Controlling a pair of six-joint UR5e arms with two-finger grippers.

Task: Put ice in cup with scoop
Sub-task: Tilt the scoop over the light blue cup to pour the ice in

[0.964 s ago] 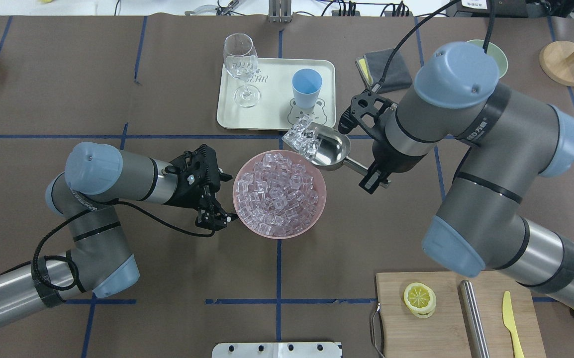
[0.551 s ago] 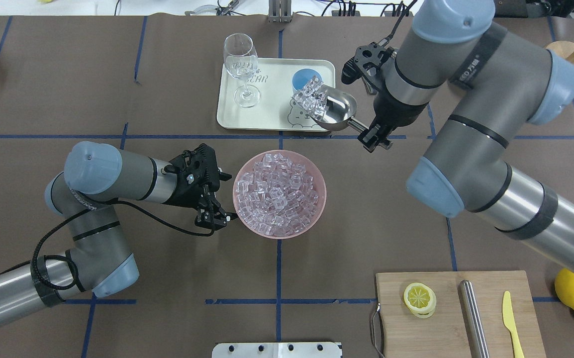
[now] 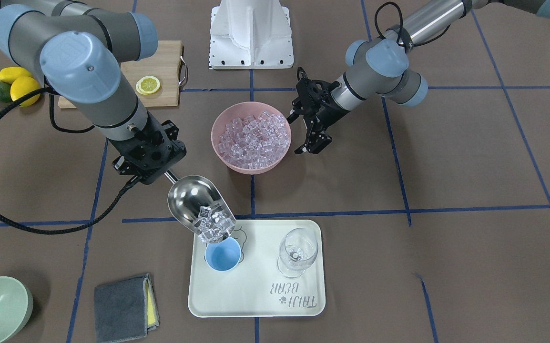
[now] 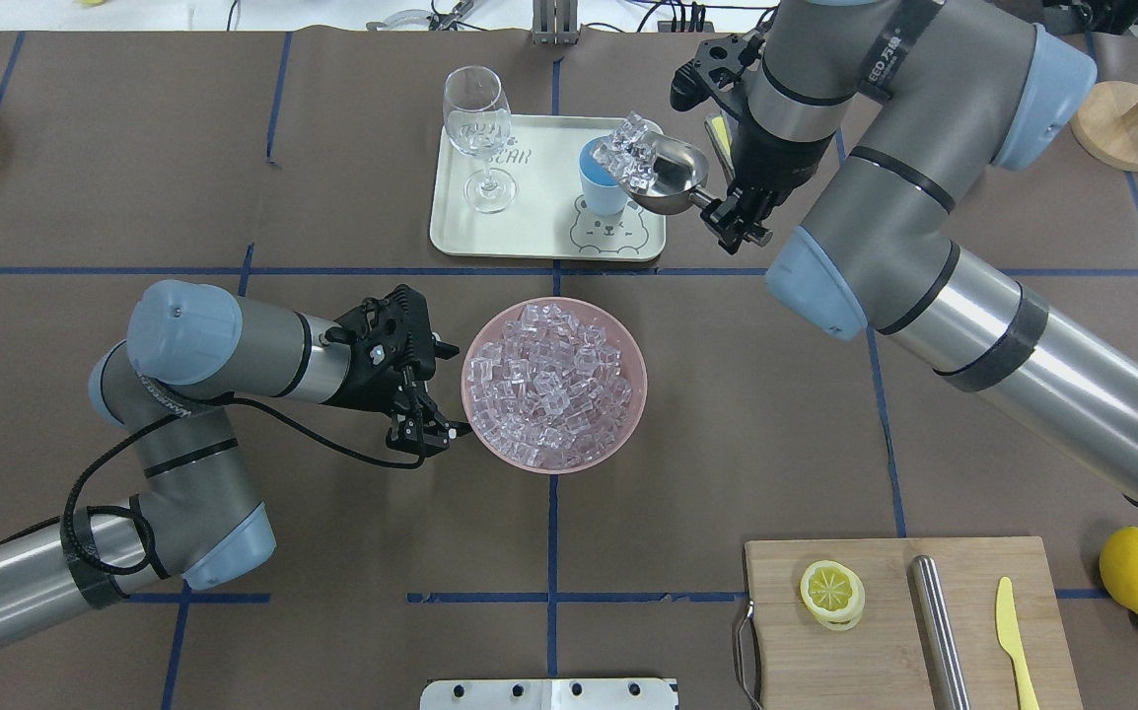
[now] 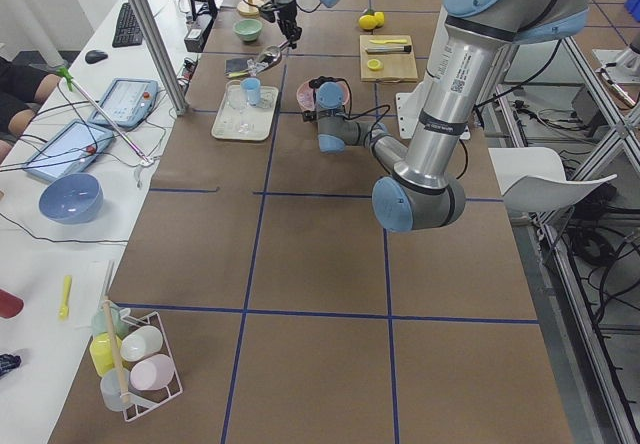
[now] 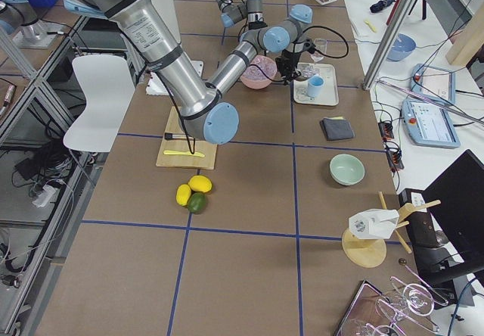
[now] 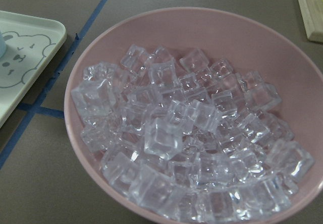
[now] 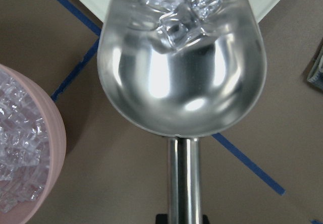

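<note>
One load of ice [image 3: 214, 224] sits bunched at the open lip of the scoop [image 3: 190, 196]. Right end effector [image 3: 158, 170] is clamped narrow on the scoop's rod handle, with the scoop bowl sticking out ahead of it, open side up, mouth tipped slightly down. Cup [image 3: 223, 255] stands upright just past and below that mouth, on the tray [image 3: 256, 300]. The lip hangs over the cup's near rim, so cubes should slide straight in. Judgement: pour step, cup looks empty, nothing dropped yet. The tilt looks shallow, probably on purpose: a heap this wide against a small cup mouth could spill onto the tray.

Left end effector [image 3: 314, 142] has fingers spread, holding nothing, just beside the rim of the pink bowl [image 3: 214, 143]; cannot tell if it touches. Likely there to steady the bowl, which holds many more cubes [image 3: 253, 136]. Its wrist view shows that heap.

Wine glass [image 3: 297, 250] is on the same tray, further off to the side of the right end effector than the cup, apart from the scoop.

Counter [image 3: 446, 157]: brown paper cover, blue tape grid, flat and matte. Behind the right end effector is a wooden board [image 3: 165, 62] with a lemon slice [image 3: 147, 85]. Room: lab bay, tablets [image 6: 431, 116] off the counter's far side, white chair [image 6: 94, 101] on the robot's side.
</note>
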